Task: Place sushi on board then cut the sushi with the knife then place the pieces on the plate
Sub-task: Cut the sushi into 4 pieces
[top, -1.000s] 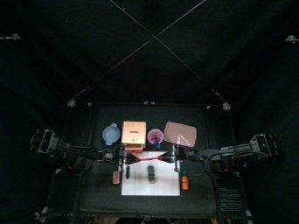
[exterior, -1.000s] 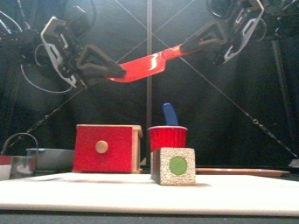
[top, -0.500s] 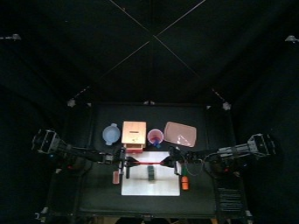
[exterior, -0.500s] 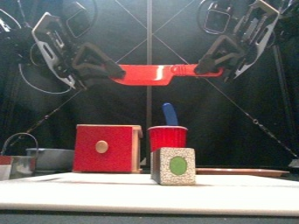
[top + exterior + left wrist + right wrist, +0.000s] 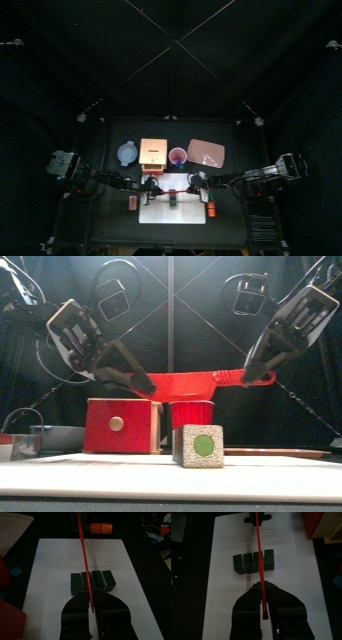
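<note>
A red toy knife (image 5: 194, 382) hangs level above the white cutting board (image 5: 158, 210), held at both ends. My left gripper (image 5: 144, 380) is shut on its blade end. My right gripper (image 5: 254, 374) is shut on the handle end. The sushi roll (image 5: 201, 446), dark green with a speckled end, stands on the board under the knife with a gap between them. In the left wrist view the knife (image 5: 85, 557) shows as a thin red line crossing the sushi blocks (image 5: 92, 581). The right wrist view shows the same over the sushi (image 5: 254, 562). The pink tray (image 5: 206, 152) lies at the back right.
Behind the board stand the wooden box with a red drawer front (image 5: 123, 426), the red cup (image 5: 194, 414) and the blue-grey bowl (image 5: 128, 153). An orange toy (image 5: 211, 208) lies just off the board's right edge, and another toy (image 5: 132, 202) at its left edge.
Both grippers have come down and forward with the red knife. It has gone from tilted to level and now hangs much closer above the sushi.
</note>
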Available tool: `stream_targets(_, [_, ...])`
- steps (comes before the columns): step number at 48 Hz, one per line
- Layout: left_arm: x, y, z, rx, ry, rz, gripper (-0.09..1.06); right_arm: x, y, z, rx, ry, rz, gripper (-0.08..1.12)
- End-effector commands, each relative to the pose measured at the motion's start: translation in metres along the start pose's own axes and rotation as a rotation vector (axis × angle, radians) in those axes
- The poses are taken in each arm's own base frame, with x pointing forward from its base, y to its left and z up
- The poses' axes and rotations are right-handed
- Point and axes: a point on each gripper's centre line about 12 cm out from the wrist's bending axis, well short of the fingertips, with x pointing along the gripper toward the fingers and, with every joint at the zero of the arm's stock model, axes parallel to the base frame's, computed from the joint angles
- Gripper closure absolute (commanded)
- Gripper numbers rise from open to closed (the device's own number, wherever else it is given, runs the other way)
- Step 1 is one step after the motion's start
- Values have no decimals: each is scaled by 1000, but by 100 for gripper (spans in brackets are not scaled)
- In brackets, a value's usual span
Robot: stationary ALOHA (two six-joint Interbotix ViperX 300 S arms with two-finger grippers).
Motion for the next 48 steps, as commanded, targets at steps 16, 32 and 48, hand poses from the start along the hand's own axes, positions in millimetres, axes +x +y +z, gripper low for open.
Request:
stream_targets(16, [12, -6, 21, 36, 3, -23, 62, -1, -2, 0, 15, -13, -8, 68])
stream_targets(32, [14, -7, 19, 40, 11, -25, 62, 12, 2, -5, 16, 26, -2, 68])
stream_targets(48, [20, -7, 9, 44, 55, -24, 62, 41, -2, -23, -6, 122, -20, 68])
